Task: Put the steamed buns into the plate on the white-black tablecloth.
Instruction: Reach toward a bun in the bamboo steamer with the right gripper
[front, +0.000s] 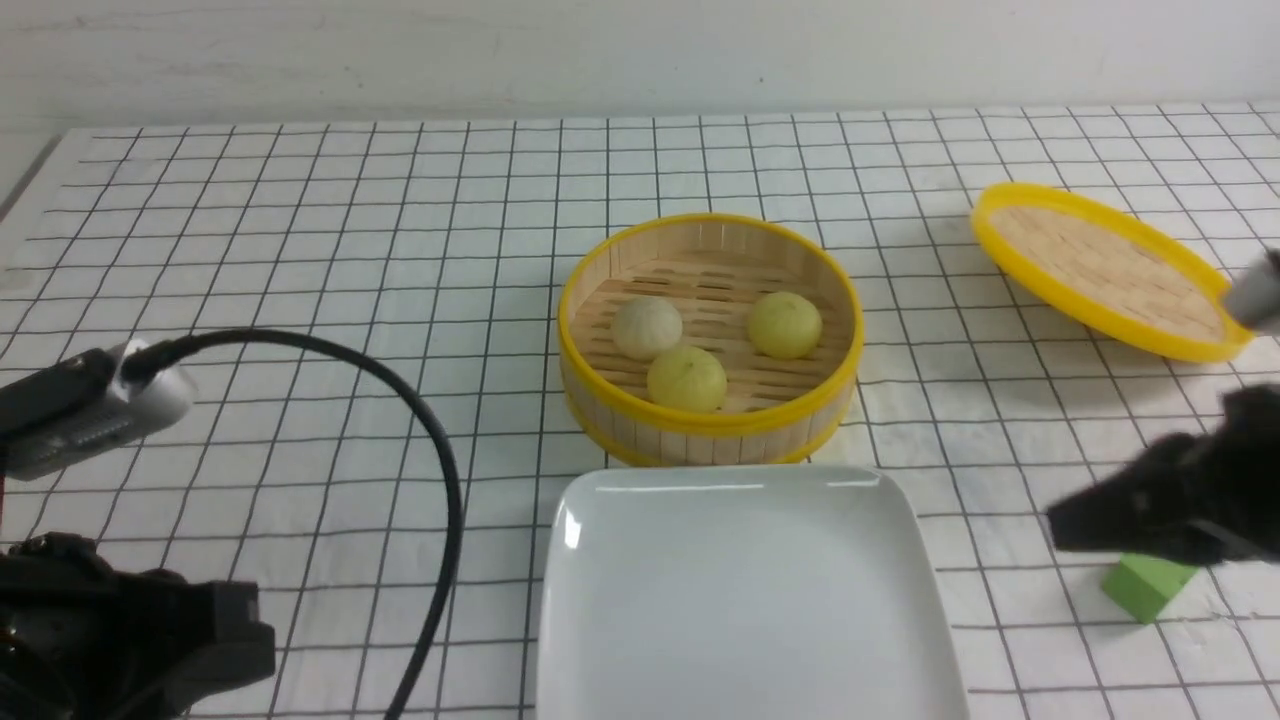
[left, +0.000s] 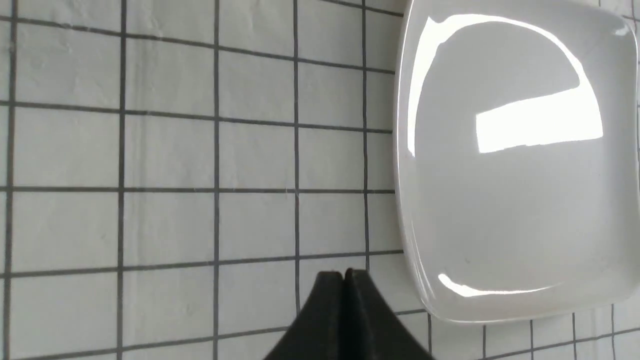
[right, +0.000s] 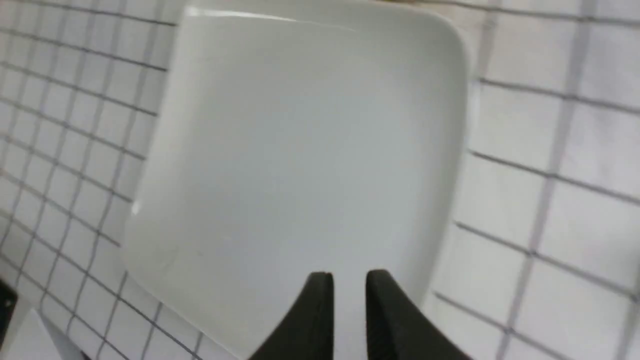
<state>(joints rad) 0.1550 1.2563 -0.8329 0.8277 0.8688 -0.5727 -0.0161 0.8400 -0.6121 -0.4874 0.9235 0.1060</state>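
while inside the steamer basket, three steamed buns, domes upward

Three buns (two yellow-green), one plate

glossy plate, bamboo basket, wrinkled cloth.

Front camera first: it sits on my side of the counter, between my two arms, looking forward and slightly down over the white-black tablecloth to the far edge and the wall. My left wrist camera is over by the near-left corner, low and facing almost straight down, with my left gripper poking into frame. My right wrist camera comes in from the near-right side, close and tilted, with my right gripper in shot. All three catch the plate at the near edge.
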